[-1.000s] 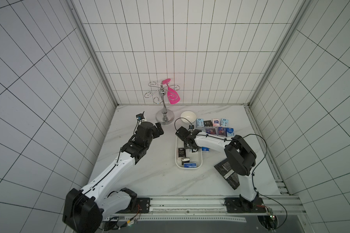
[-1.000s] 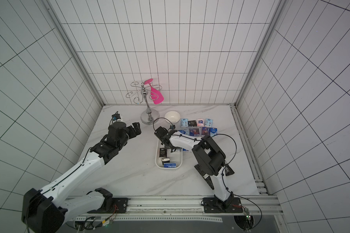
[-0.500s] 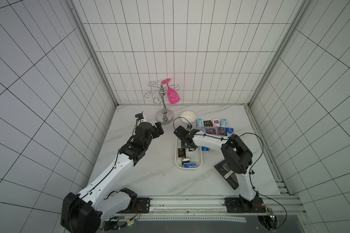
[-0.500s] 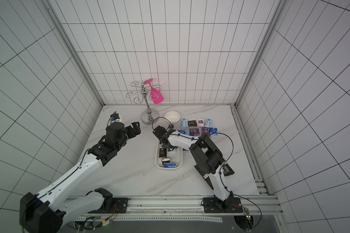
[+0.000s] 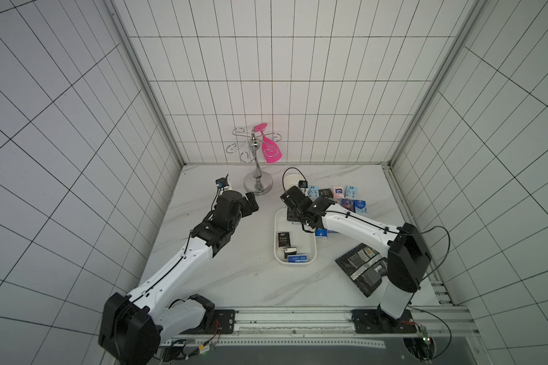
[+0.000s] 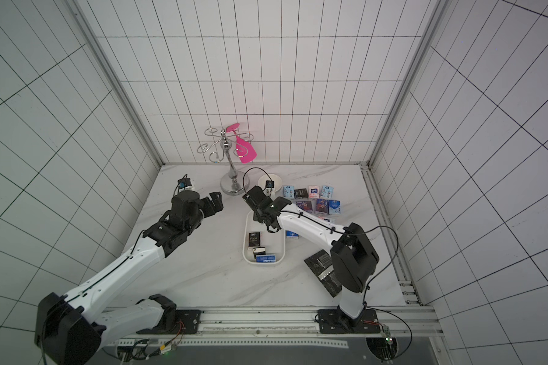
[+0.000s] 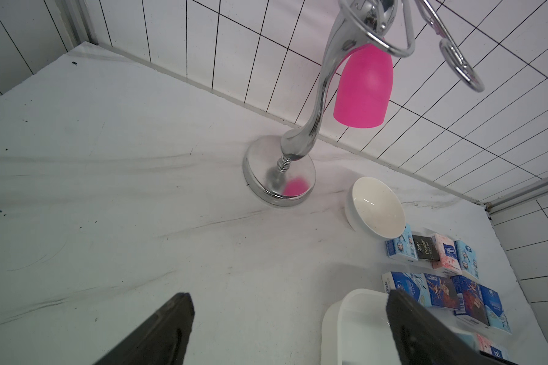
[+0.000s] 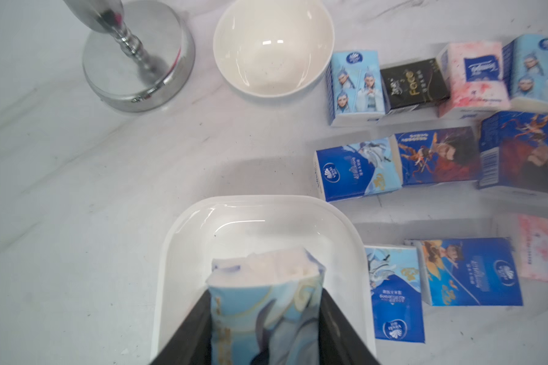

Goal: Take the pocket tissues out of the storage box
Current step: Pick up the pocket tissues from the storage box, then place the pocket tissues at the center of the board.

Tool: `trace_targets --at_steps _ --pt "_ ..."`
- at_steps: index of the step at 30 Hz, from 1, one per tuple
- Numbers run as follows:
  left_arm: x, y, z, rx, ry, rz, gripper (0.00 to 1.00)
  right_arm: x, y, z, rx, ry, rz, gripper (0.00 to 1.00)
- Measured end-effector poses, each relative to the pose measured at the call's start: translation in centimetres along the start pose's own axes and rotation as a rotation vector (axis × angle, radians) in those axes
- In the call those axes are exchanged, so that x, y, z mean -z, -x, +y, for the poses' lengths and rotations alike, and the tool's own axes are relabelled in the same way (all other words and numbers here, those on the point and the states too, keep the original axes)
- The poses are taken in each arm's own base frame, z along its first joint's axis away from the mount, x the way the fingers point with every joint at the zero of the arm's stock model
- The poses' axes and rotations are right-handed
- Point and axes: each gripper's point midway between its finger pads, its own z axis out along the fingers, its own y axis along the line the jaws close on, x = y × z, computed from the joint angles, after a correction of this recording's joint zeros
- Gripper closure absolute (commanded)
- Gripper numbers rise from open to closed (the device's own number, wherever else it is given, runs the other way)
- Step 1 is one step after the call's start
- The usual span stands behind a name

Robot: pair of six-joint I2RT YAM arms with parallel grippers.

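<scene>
Right jaws pinching blue packet (image 8: 266,309) over storage box (image 8: 266,201), wrist view only

Robotics lab test cell, dressed up as a kitchen or bathroom corner. White tiled walls (image 5: 266,79) on three sides, joined by bare aluminium posts (image 5: 149,94). Marble-look tabletop (image 5: 234,275). Two white-and-black robot arms, left arm (image 5: 178,268) and right arm (image 5: 355,225), bolted to an aluminium rail (image 5: 298,316) along the front edge. Loose wiring (image 5: 216,330) and a small circuit board (image 5: 424,336) with a green light lie exposed below it. Household props only: chrome stand (image 5: 258,185), pink glass (image 5: 271,153), white bowl (image 5: 290,185), pocket tissues (image 5: 348,203), storage box (image 5: 302,248)
</scene>
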Motion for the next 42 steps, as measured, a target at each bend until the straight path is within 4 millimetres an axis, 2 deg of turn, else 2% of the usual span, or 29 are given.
trace_targets --at_steps 3,5,8,10,13,15,18,20,24,31,36,42 --pt "0.0 0.1 -0.1 0.0 0.0 -0.004 0.01 1.7 2.2 -2.5 -0.033 -0.012 -0.051 0.52" --pt "0.1 0.3 -0.1 0.0 0.003 -0.008 0.01 1.9 3.5 -5.7 -0.074 -0.053 -0.073 0.52" --pt "0.1 0.4 0.0 -0.001 0.008 -0.013 0.01 1.6 4.7 -12.2 -0.148 -0.161 -0.089 0.52" --pt "0.1 0.4 0.1 -0.003 0.01 -0.015 0.02 1.2 4.7 -16.6 -0.197 -0.242 -0.084 0.52" --pt "0.1 0.5 0.1 -0.006 0.015 -0.018 0.01 0.6 3.6 -22.6 -0.266 -0.352 -0.053 0.52" --pt "0.1 0.5 0.2 -0.008 0.017 -0.02 0.01 0.2 2.4 -25.8 -0.31 -0.408 -0.024 0.52" --pt "0.1 0.5 0.2 -0.01 0.02 -0.022 0.01 -0.6 0.2 -29.6 -0.383 -0.461 0.028 0.52" --pt "0.1 0.6 0.2 -0.01 0.021 -0.023 0.01 -1.0 -1.0 -31.5 -0.429 -0.48 0.055 0.52" --pt "0.1 0.7 0.2 -0.012 0.022 -0.027 0.01 -1.9 -1.8 -33.4 -0.488 -0.49 0.082 0.51" --pt "0.2 1.1 0.0 -0.014 0.02 -0.035 0.02 -5.2 -3.7 -34.2 -0.504 -0.477 0.168 0.52" --pt "0.2 1.1 0.1 -0.015 0.023 -0.037 0.02 -6.7 -5.1 -34.9 -0.51 -0.486 0.225 0.52" --pt "0.2 1.2 0.2 -0.02 0.029 -0.041 0.01 -7.8 -4.2 -35.2 -0.514 -0.477 0.225 0.49"
